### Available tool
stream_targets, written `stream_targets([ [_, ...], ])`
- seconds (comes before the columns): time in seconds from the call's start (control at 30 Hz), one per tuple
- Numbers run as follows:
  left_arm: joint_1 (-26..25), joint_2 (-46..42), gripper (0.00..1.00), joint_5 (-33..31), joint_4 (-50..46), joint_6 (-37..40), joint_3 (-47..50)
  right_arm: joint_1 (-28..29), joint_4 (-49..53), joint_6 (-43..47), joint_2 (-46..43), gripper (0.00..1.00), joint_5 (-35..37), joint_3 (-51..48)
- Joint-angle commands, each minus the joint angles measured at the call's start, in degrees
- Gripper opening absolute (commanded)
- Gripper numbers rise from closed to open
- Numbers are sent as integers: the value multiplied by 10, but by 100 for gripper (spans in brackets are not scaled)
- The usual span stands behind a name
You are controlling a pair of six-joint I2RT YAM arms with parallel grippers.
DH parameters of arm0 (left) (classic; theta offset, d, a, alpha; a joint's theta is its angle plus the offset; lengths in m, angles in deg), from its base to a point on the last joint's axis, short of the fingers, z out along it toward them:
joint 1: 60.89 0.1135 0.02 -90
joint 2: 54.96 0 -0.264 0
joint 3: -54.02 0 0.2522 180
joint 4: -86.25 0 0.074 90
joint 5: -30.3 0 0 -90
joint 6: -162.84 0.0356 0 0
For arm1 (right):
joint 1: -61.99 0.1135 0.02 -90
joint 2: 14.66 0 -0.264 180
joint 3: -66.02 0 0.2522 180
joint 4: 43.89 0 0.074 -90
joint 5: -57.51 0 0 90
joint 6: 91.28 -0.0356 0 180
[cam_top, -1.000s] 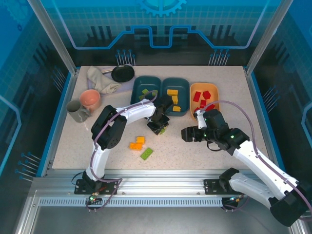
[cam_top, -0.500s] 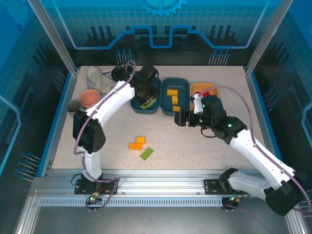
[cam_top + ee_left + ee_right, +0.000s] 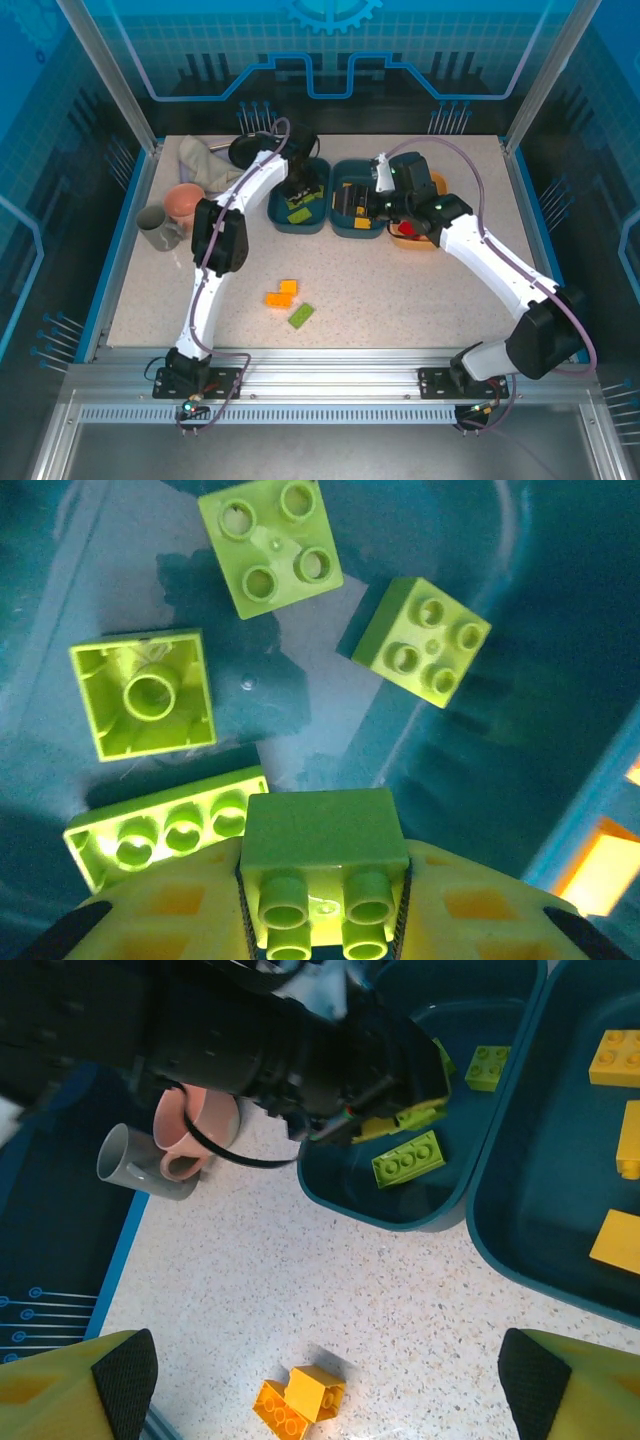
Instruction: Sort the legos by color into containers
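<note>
— Left gripper (image 3: 325, 920), status?
— Clamped on one green brick (image 3: 322, 852), over the left teal tub (image 3: 277, 208). Four other green bricks (image 3: 270, 545) lay inside that tub.
— Right gripper (image 3: 352, 205)?
— Jaws spread wide, nothing between them, above the middle teal tub (image 3: 540, 1160) holding yellow bricks (image 3: 618, 1055). Two orange bricks (image 3: 282, 294) and a green oblong (image 3: 300, 316) lay on the table (image 3: 400, 300).

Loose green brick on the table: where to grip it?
Across the two long sides of the green brick, coming straight down. It lies flat and skewed, so match its diagonal; the orange bricks sit apart, leaving room.
</note>
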Motion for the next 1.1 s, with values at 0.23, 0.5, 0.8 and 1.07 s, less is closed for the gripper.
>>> stream_targets([
  [0.23, 6, 56, 42, 37, -15, 39, -59, -10, 13, -5, -7, 91, -16, -20],
  [0.5, 6, 1, 65, 23, -27, 35, -70, -9, 35, 14, -25, 90, -9, -43],
  [0.8, 6, -188, 70, -17, -32, 19, 71, 6, 71, 56, -49, 88, 18, -57],
  [1.07, 4, -422, 70, 9, -19, -19, 354, 92, 95, 89, -63, 86, 68, -80],
])
